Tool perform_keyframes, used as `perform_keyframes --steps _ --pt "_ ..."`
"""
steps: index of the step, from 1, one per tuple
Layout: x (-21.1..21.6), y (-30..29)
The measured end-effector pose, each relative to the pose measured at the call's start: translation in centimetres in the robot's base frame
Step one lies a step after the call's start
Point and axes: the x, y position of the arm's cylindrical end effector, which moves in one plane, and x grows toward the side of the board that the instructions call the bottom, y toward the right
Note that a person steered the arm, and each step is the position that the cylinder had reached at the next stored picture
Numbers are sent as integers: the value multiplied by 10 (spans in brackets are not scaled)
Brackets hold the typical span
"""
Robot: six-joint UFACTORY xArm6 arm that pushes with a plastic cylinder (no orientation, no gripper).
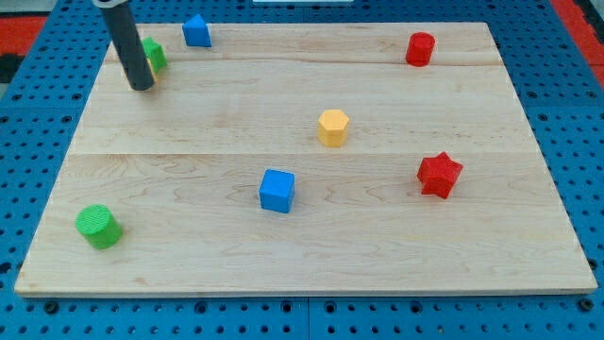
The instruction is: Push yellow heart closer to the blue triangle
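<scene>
My tip [142,87] rests on the board near the view's top left. A green block [154,52] sits just behind and right of the rod, partly hidden by it. A blue block, triangle-like, [196,30] stands at the top edge, right of the green block and up-right of my tip. The only yellow block in plain view [332,127] sits near the board's middle and looks hexagonal, far right of my tip. I cannot make out a heart-shaped yellow block; the rod hides the spot beside the green block.
A blue cube [276,190] lies below the middle. A red star [439,175] is at the right, a red cylinder [420,48] at the top right, and a green cylinder [98,227] at the bottom left. The wooden board [472,255] lies on a blue pegboard.
</scene>
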Motion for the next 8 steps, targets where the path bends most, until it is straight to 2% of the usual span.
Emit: perform_keyframes --steps 1,2,3,4,6,8 --pt "30 -14" --pt "3 -55" --pt "-19 -55" --pt "3 -37" --pt "-40 -67" --pt "-24 3"
